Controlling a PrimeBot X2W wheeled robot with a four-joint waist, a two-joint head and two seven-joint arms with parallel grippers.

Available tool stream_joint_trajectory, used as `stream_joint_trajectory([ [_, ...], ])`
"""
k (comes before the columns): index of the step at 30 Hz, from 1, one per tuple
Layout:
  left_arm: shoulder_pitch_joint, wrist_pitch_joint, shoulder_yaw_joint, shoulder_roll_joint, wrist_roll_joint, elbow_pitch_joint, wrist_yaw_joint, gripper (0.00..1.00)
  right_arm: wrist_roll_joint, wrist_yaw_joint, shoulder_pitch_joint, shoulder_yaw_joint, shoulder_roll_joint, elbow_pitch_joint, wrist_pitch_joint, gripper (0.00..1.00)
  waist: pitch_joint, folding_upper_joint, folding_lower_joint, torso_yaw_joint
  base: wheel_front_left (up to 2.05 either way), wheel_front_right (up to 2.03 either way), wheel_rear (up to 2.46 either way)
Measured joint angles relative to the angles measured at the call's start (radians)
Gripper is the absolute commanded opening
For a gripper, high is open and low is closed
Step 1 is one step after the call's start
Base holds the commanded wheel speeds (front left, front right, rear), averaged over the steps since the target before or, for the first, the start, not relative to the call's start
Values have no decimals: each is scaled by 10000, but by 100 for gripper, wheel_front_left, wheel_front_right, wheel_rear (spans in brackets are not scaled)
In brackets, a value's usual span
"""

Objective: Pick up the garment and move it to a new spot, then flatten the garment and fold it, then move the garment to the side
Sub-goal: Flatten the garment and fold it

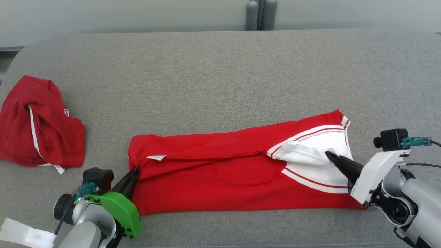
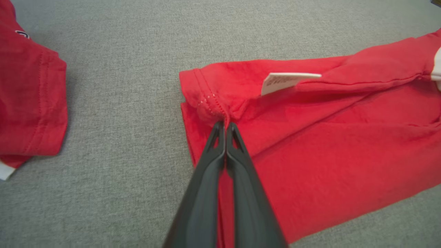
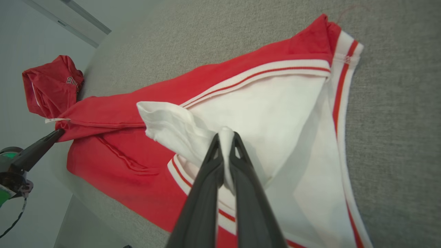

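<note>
Both jaws clamped on garment (image 1: 220,172), hem left — white fold right

Grey woven upholstered surface (image 1: 220,65), rounded corners; pale wall (image 1: 120,13) behind; grey posts (image 1: 260,13) top centre

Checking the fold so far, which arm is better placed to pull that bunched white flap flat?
Right. The right gripper is shut on the white flap, while the left gripper pinches the red hem at the opposite end of the garment.

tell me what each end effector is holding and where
Both hold the garment: the left end effector pinches its red hem, the right end effector its white fold.
</note>
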Motion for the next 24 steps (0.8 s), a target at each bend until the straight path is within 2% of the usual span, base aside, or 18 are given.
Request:
stream_joint_trajectory([
  [2, 0, 50, -2, 0, 0, 31, 2, 40, -12, 0, 3, 31, 33, 59, 2, 32, 24, 0, 0, 25, 0, 0, 0],
  [3, 0, 54, -2, -2, 0, 40, 2, 76, -27, 0, 4, 59, 54, 98, 2, 44, 35, 0, 0, 36, 0, 0, 0],
  [4, 0, 58, 0, -4, 0, 56, 2, 100, -38, 0, 5, 84, 77, 150, 4, 74, 46, 0, 0, 46, 0, 0, 0],
  [5, 0, 82, 0, -8, 0, 67, 2, 100, -42, 0, 6, 105, 88, 199, 4, 100, 56, 0, 0, 54, 0, 0, 0],
  [14, -1, 146, 77, -12, -92, 130, 123, 100, -46, 0, 28, 84, 234, 481, -42, 100, 74, 0, 0, 68, 0, 0, 0],
  [24, -8, -63, 299, 15, -90, -322, 320, 100, -15, 0, 49, -474, 182, 512, -961, 100, -36, 0, 0, 68, 0, 0, 0],
])
